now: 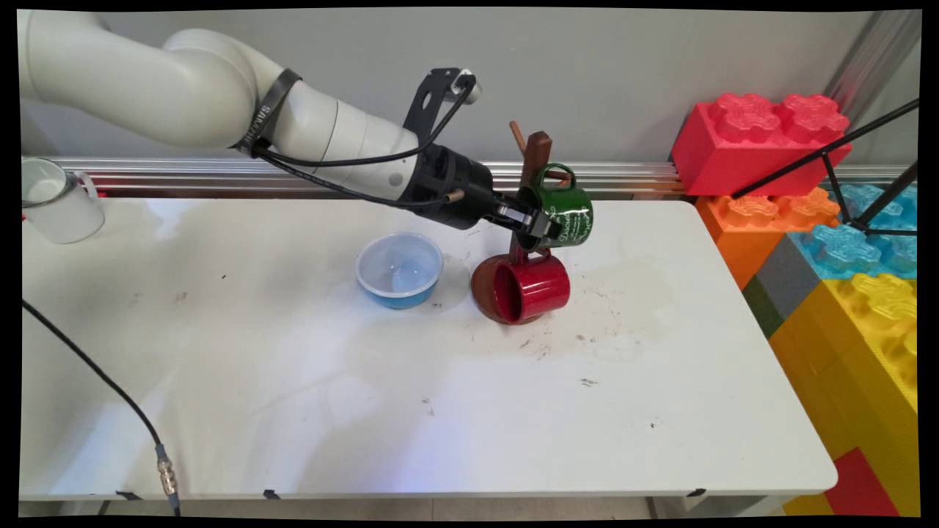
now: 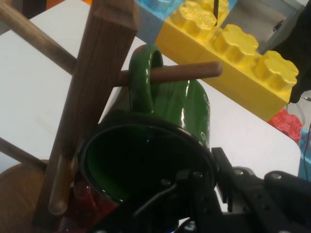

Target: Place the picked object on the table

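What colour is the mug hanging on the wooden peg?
Green, with white lettering on its side. The green mug shows best in the main view.

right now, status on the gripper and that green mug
Gripper at green mug rim, grip state unclear. Mug handle looped over mug tree peg. Red mug hangs just below; blue bowl alongside.

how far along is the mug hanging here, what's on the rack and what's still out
Done: the red mug hangs low on the wooden mug rack. In hand: the gripper is at the rim of the green mug, whose handle is over a peg. Left: a white mug at the table's far left.
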Robot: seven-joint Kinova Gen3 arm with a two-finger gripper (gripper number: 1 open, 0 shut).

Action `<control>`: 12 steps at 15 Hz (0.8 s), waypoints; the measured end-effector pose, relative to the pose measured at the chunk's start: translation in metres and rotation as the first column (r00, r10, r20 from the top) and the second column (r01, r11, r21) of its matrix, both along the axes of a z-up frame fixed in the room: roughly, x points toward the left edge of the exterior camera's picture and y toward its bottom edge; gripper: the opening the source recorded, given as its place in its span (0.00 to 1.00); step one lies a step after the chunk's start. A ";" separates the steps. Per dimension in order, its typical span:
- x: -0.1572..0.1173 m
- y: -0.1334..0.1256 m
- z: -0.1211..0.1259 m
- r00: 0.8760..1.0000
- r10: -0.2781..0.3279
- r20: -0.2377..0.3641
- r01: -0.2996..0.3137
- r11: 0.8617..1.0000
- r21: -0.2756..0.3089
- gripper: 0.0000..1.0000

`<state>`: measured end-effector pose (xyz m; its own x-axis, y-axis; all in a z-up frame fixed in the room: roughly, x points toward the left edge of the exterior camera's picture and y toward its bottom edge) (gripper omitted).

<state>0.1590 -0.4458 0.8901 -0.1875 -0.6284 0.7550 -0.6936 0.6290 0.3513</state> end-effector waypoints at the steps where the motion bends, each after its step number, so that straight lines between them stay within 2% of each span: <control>1: 0.000 0.000 0.000 1.000 0.000 -0.001 0.000 1.000 0.001 0.00; 12: -0.010 0.014 0.012 0.999 -0.013 -0.045 0.014 1.000 0.024 0.00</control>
<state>0.1493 -0.4319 0.9021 -0.1620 -0.6446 0.7472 -0.6681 0.6289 0.3976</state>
